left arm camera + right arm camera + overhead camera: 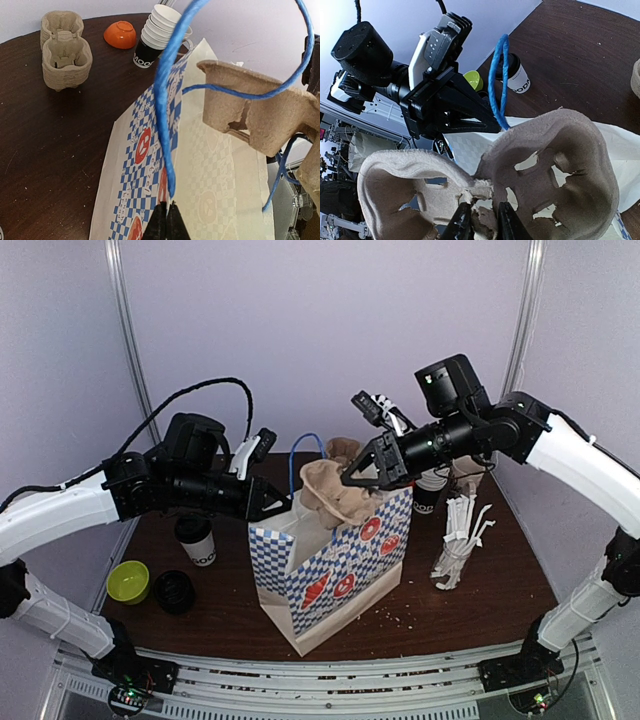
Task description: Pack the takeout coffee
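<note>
My right gripper (352,476) (482,221) is shut on the torn middle ridge of the brown pulp carrier tray (335,496) (570,160). It holds the tray tilted over the open mouth of the blue-and-white checked paper bag (335,565). On the bag's left, my left gripper (274,504) (167,221) is shut on the bag's rim (172,200), just under its blue cord handle (166,95). The tray (260,107) hangs above the bag's pale inside. The coffee cup (196,538) (519,76), white with a dark top, stands on the table left of the bag.
A green bowl (128,581) and a black lid (175,591) lie at the front left. A glass of white wrapped straws (458,540) stands right of the bag. Behind it are stacked cups (161,30), spare pulp trays (64,50) and an orange bowl (120,34).
</note>
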